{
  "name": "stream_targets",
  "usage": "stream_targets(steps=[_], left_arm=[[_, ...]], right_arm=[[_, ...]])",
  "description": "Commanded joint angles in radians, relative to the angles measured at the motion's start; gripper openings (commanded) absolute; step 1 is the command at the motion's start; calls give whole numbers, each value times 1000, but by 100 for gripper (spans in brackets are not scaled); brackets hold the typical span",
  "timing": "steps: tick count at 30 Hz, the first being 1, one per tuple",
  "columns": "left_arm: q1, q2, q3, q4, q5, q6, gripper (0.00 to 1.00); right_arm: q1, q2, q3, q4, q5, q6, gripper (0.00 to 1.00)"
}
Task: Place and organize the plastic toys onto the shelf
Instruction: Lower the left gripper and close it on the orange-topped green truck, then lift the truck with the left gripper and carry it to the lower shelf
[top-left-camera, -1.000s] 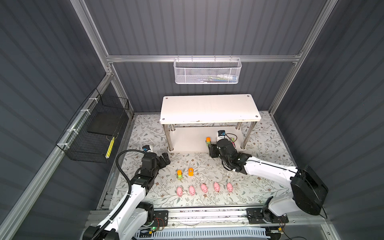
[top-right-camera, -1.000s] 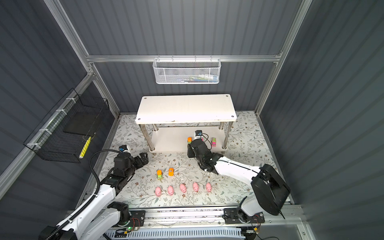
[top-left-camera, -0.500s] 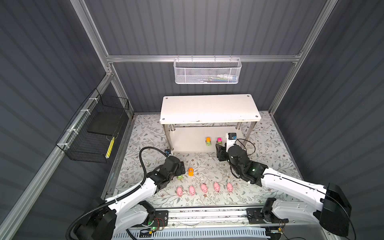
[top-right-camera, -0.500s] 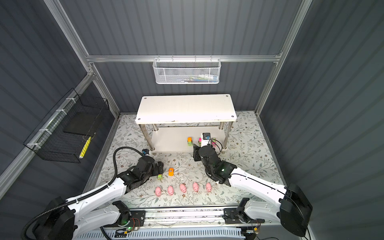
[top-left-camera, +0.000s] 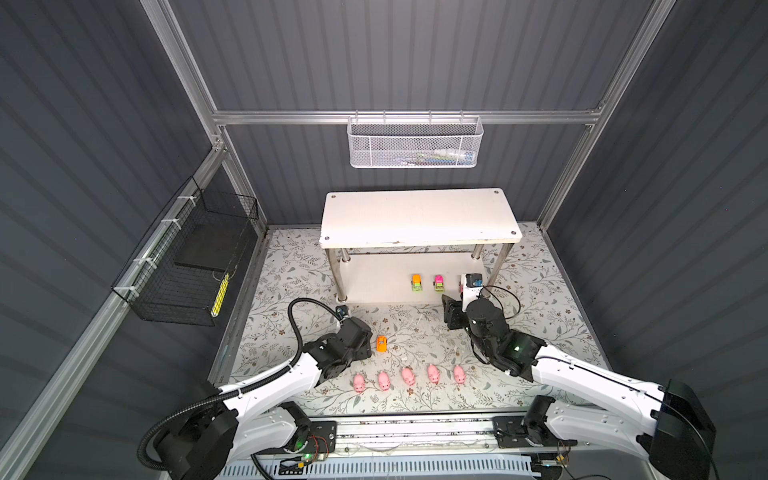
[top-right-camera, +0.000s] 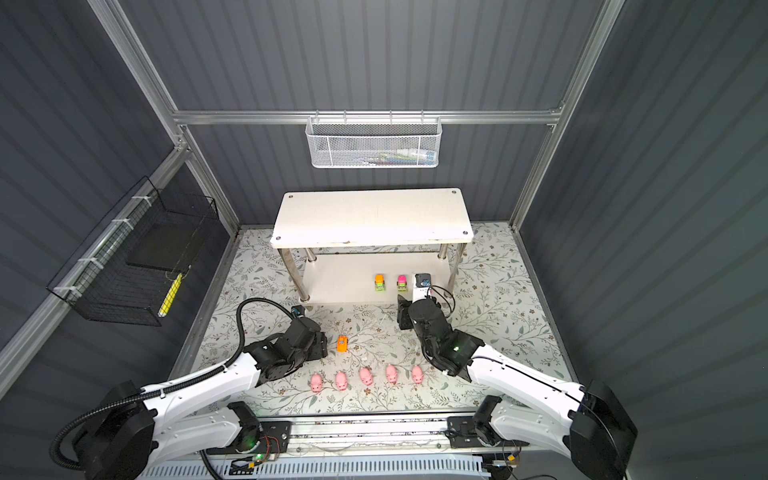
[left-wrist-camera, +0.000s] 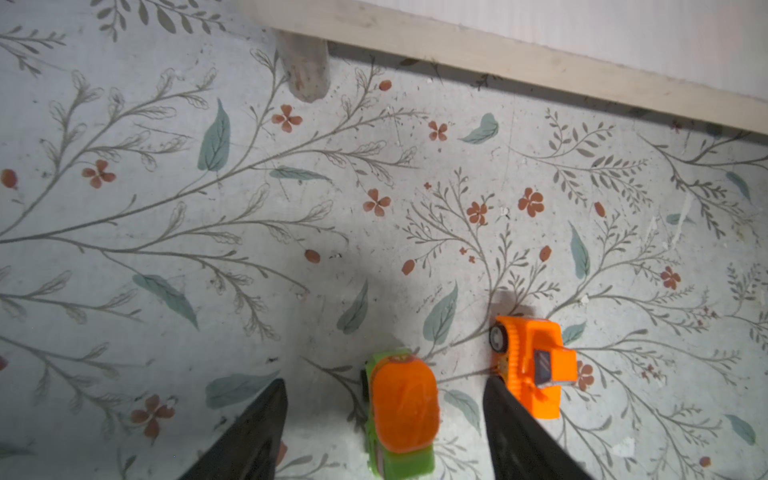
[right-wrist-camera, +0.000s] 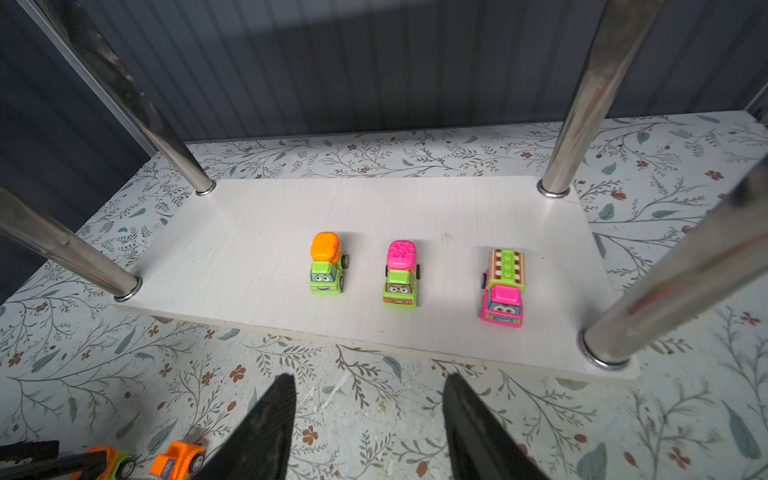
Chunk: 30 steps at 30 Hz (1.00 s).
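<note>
Floral-patterned tabletop (top-left-camera: 540, 299) inside dark corrugated walls (top-left-camera: 415, 54) bears shelf (top-left-camera: 419, 216).

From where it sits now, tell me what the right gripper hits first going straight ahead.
Probably the front edge of the white shelf's lower board; the open right gripper aims at it over bare floral mat. Behind stands the pink-and-green toy truck. Height is unclear.

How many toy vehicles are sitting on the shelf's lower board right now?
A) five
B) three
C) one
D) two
B: the right wrist view shows three on the shelf's lower board: an orange-topped green truck, a pink-topped green truck and a pink truck.
</note>
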Motion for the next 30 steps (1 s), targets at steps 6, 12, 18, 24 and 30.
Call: stream_targets(steps=[6, 12, 18, 24, 30], left_arm=[[-19, 65, 55, -22, -19, -42, 65], [-26, 100, 64, -16, -21, -55, 61], [-29, 135, 79, -8, -24, -58, 51], [-31, 150, 85, -8, -28, -56, 44], [-30, 154, 87, -13, -34, -66, 35]], right_arm=[[-53, -58, -63, 37, -31, 12, 59], [-89, -64, -82, 38, -71, 28, 59], [-108, -53, -84, 45, -94, 36, 59], [-118, -43, -82, 51, -107, 34, 59], [-126, -18, -78, 58, -125, 42, 59]])
